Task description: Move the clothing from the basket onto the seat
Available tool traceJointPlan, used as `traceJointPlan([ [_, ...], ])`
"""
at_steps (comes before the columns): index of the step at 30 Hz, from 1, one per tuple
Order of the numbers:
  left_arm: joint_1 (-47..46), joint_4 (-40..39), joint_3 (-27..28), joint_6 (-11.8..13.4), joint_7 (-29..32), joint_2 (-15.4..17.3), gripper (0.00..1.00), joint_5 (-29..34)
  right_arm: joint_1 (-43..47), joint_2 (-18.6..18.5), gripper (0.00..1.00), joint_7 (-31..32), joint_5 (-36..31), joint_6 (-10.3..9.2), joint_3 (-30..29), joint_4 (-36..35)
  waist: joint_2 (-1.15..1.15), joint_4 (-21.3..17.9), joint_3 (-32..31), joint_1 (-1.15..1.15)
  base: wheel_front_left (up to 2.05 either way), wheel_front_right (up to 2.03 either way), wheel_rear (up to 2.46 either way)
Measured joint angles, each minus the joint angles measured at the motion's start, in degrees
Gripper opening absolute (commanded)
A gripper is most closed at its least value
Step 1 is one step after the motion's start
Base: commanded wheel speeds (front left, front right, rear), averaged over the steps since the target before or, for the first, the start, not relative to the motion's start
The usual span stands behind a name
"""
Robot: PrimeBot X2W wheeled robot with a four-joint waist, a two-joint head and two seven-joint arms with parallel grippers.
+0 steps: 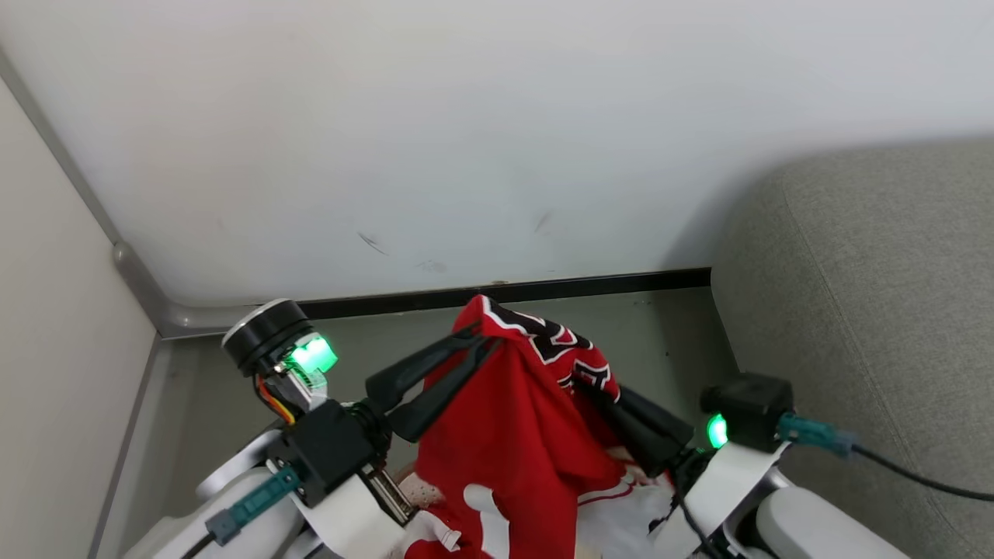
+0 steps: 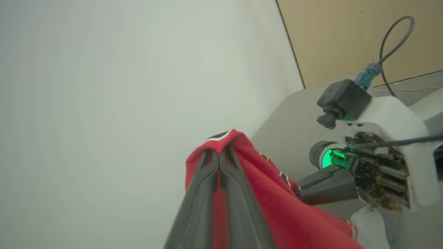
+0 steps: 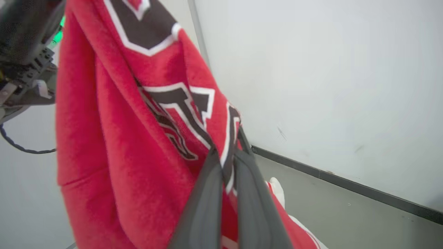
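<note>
Both grippers are on the cloth! The left gripper [image 1: 475, 343] has its fingers pinched right together on the peak of the red garment [image 1: 505, 435], holding it up at about twelve o'clock from the robot's forearms. In the left wrist view, that gripper [image 2: 218, 154] is clamped shut with red fabric spilling over both sides. The right gripper [image 1: 594, 386] comes in from four o'clock. Its own view shows it [image 3: 226, 157] closed hard on a fold by the black-and-white number, cloth squeezed between the fingers.

So where does the job stand? The garment [image 3: 114, 138] is lifted and hanging between the two arms, with its lower part trailing down to six o'clock. There it meets more red-and-white cloth [image 1: 613, 516], and I can't tell whether that is the same piece or a second one. A pale perforated patch [image 1: 423, 491] down there looks like the basket. The sofa [image 1: 870, 326] waits at three o'clock, and no clothing lies on the part in view. My read: pickup done, carry and drop yet to come, and more cloth probably left to fetch.
</note>
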Motion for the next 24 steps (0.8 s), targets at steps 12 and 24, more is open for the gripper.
traceJointPlan([
  [12,6.8,8.3,6.9,4.9,0.0,-1.9,1.0,-8.1,0.3,0.8,0.0,0.0,1.7,0.0,-8.0,-2.9,0.0,-0.6,0.5,0.0,0.0,0.0,0.0],
  [24,10.2,12.5,16.0,9.8,0.0,-6.1,1.0,-17.3,2.4,0.8,0.0,0.0,1.7,0.0,-11.2,-4.1,0.0,-1.0,1.4,0.0,0.0,0.0,0.0],
])
